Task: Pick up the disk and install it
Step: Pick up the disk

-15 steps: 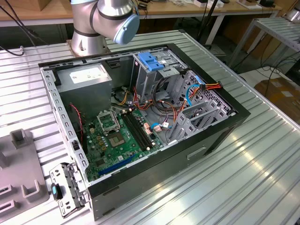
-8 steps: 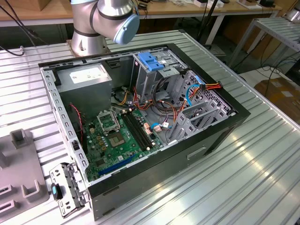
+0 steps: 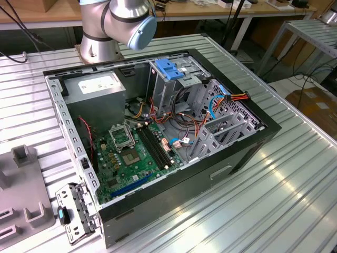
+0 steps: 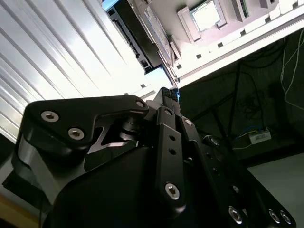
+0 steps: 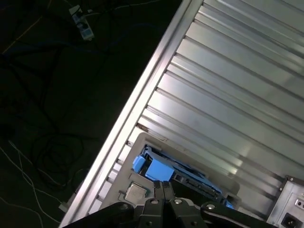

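Observation:
The disk (image 5: 159,170) lies in a pale grey holder (image 5: 137,192) on the ribbed metal table, close to the table's edge. Its blue plastic rail and dark body show in the first wrist view. In the second wrist view the disk (image 4: 135,35) appears edge-on as a dark slab beyond the black fingers. My gripper (image 5: 163,186) hovers well above the disk's blue end, apart from it. Its two fingertips are pressed together with nothing between them, and the gripper (image 4: 172,95) looks the same in the second wrist view.
An open computer case (image 3: 247,153) sits mid-table in the exterior view, with a motherboard, a grey power-supply box (image 3: 97,87) and a metal drive cage topped by a blue latch (image 3: 169,68). The arm's base (image 3: 116,26) stands behind it. Grey fixtures (image 3: 21,184) lie at the exterior view's left.

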Controlling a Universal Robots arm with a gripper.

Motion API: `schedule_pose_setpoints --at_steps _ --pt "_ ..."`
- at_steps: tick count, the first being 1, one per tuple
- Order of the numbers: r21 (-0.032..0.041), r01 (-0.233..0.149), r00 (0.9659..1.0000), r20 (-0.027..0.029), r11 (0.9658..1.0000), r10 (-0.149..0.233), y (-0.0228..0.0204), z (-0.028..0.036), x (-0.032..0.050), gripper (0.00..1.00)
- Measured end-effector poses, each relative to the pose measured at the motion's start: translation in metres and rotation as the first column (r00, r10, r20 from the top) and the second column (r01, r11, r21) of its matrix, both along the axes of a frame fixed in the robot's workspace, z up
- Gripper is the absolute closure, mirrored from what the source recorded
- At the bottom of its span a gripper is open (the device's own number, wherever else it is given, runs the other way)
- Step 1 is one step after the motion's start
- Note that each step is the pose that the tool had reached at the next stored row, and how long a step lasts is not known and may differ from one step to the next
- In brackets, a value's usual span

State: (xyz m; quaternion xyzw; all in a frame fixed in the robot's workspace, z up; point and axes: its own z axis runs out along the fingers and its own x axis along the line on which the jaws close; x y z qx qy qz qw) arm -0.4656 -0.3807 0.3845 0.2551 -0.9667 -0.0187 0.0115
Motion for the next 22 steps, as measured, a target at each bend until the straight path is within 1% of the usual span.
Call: schedule_pose_setpoints --at_steps 2,6,10,12,14,15,17,18,19,20,21,22 --pt "0.0000 -0.019 0.9998 0.0000 0.9998 0.019 0.0000 0.0000 0.0000 0.89" --pt "0.0000 -0.025 0.9997 0.0000 0.9997 0.025 0.0000 0.0000 0.0000 0.89" --pt "0.0000 -0.050 0.9987 0.0000 0.9987 0.050 0.0000 0.0000 0.0000 0.89" --pt "0.0000 -0.078 0.9970 0.0001 0.9970 0.078 0.0000 0.0000 0.0000 0.89" --pt "0.0001 -0.111 0.9938 0.0001 0.9938 0.111 0.0000 0.0000 0.0000 0.89" --pt "0.0000 -0.139 0.9903 0.0001 0.9903 0.139 0.0000 0.0000 0.0000 0.89" --pt "0.0000 -0.174 0.9848 0.0000 0.9848 0.174 0.0000 0.0000 0.0000 0.89" --pt "0.0000 -0.197 0.9803 0.0001 0.9803 0.197 0.0000 0.0000 0.0000 0.89" --pt "0.0000 -0.214 0.9769 0.0000 0.9769 0.214 0.0000 0.0000 0.0000 0.89" --pt "0.0000 -0.237 0.9714 0.0000 0.9714 0.237 0.0000 0.0000 0.0000 0.89" --pt "0.0000 -0.250 0.9683 0.0000 0.9683 0.250 0.0000 0.0000 0.0000 0.89" --pt "0.0000 -0.266 0.9640 0.0000 0.9640 0.266 0.0000 0.0000 0.0000 0.89"
